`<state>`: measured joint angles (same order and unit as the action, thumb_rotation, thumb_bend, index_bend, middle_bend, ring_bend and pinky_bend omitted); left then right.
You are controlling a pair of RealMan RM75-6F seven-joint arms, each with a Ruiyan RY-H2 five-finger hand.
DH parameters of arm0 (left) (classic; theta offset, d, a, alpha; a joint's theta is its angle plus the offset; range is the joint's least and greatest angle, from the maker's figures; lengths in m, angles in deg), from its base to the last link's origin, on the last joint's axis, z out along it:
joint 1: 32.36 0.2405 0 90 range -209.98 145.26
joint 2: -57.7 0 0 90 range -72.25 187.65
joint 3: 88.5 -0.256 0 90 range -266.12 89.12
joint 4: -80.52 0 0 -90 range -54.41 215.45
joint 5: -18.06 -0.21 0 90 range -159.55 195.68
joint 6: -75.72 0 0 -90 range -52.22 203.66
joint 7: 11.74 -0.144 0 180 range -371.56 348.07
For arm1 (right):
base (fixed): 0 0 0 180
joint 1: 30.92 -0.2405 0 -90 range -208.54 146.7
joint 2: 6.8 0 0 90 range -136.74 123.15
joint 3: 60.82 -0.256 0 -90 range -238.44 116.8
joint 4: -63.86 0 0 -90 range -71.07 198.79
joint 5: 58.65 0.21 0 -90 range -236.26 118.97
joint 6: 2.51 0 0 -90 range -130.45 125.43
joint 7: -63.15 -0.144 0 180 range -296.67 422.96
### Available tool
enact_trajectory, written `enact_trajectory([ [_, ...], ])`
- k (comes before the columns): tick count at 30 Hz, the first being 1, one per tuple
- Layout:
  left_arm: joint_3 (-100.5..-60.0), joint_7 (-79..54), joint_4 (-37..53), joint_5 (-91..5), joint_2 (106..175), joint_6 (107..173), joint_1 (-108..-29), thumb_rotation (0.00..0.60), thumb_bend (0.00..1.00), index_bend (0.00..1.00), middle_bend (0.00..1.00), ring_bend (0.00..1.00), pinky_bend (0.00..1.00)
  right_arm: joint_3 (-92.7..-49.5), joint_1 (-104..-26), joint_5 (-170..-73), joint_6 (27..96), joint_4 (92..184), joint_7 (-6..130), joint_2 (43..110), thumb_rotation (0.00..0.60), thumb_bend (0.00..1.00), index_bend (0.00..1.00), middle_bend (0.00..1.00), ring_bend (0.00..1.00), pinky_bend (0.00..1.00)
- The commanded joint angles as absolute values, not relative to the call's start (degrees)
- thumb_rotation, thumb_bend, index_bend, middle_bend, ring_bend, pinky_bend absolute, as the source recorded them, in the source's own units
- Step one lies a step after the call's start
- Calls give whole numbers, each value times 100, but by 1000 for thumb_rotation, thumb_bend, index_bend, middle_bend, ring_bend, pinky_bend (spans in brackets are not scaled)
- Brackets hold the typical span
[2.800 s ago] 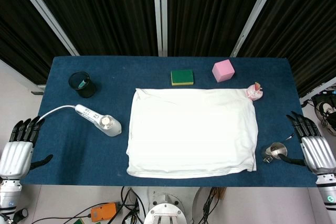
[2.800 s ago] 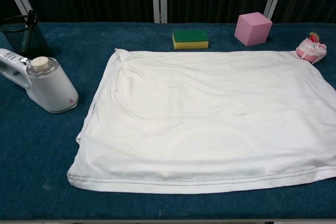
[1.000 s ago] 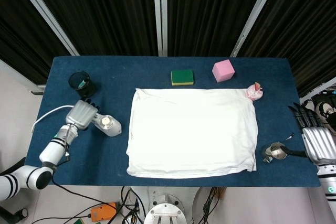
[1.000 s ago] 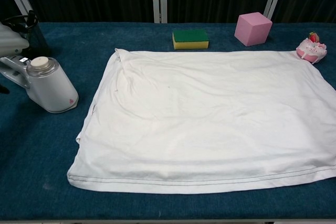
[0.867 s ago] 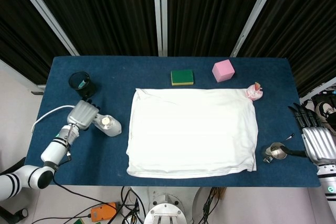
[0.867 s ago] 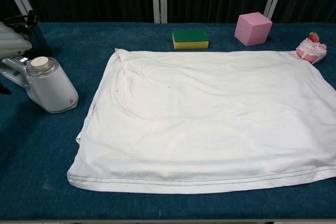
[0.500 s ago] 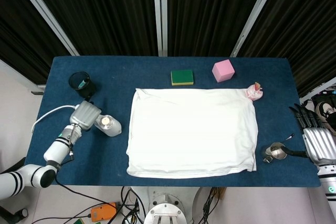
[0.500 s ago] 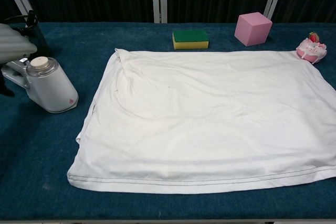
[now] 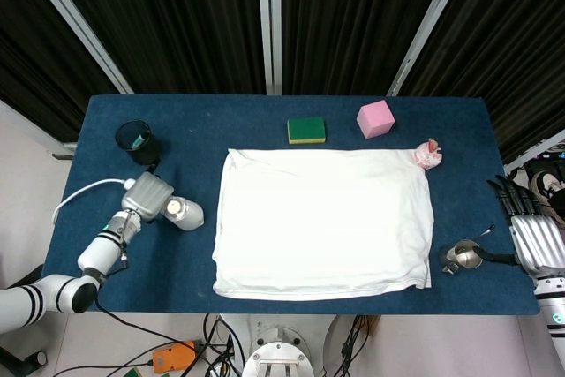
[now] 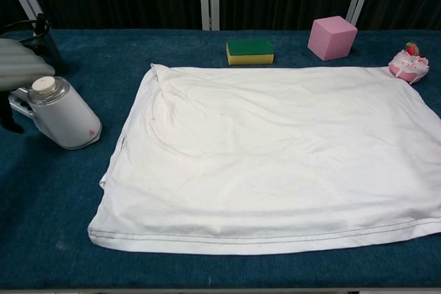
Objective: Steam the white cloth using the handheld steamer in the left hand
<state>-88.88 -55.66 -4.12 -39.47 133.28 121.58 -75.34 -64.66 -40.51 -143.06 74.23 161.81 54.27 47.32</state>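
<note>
The white cloth [image 9: 322, 221] lies spread flat over the middle of the blue table [image 9: 247, 116]; the chest view shows the cloth [image 10: 275, 156] with light wrinkles. To its left is the white handheld steamer [image 9: 181, 211], its round head up and tipped slightly in the chest view [image 10: 63, 118]. My left hand [image 9: 146, 194] covers and grips the steamer's handle, and at the chest view's left edge only part of that hand [image 10: 21, 65] shows. My right hand [image 9: 530, 240] hangs at the table's right edge, fingers apart, holding nothing.
A black mesh cup [image 9: 137, 141] stands behind the steamer, whose white cord [image 9: 79, 193] trails left. A green sponge [image 9: 305, 130] and a pink cube [image 9: 375, 118] sit behind the cloth. A pink toy cake [image 9: 428, 155] is at its far right corner, a small metal cup [image 9: 463, 256] by my right hand.
My left hand came down from the table's left edge onto the steamer's handle and closed on it. The steamer has tipped and shifted slightly. The right hand barely moved.
</note>
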Motion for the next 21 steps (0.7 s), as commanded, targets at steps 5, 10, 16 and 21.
enact_trajectory([
  [5, -8953, -5470, -405, -3799, 13326, 12064, -7635, 600, 25, 631, 715, 588, 0, -6467, -4044, -14289, 7427, 16168, 5412, 4737, 600, 185, 0, 55, 0, 95],
  [10, -8991, -5371, -414, -3782, 13317, 12087, -7653, 600, 24, 682, 774, 645, 0, -6472, -4045, -14273, 7421, 16166, 5409, 4742, 600, 186, 0, 55, 0, 95],
  [16, -9007, -5213, -433, -3816, 13280, 12120, -7672, 600, 84, 735, 833, 705, 116, -6480, -4060, -14264, 7398, 16182, 5425, 4739, 600, 186, 0, 55, 0, 95],
  [21, -8970, -4837, -474, -3951, 13187, 12122, -7638, 600, 218, 764, 858, 733, 313, -6490, -4056, -14269, 7424, 16222, 5450, 4716, 600, 185, 0, 55, 0, 95],
])
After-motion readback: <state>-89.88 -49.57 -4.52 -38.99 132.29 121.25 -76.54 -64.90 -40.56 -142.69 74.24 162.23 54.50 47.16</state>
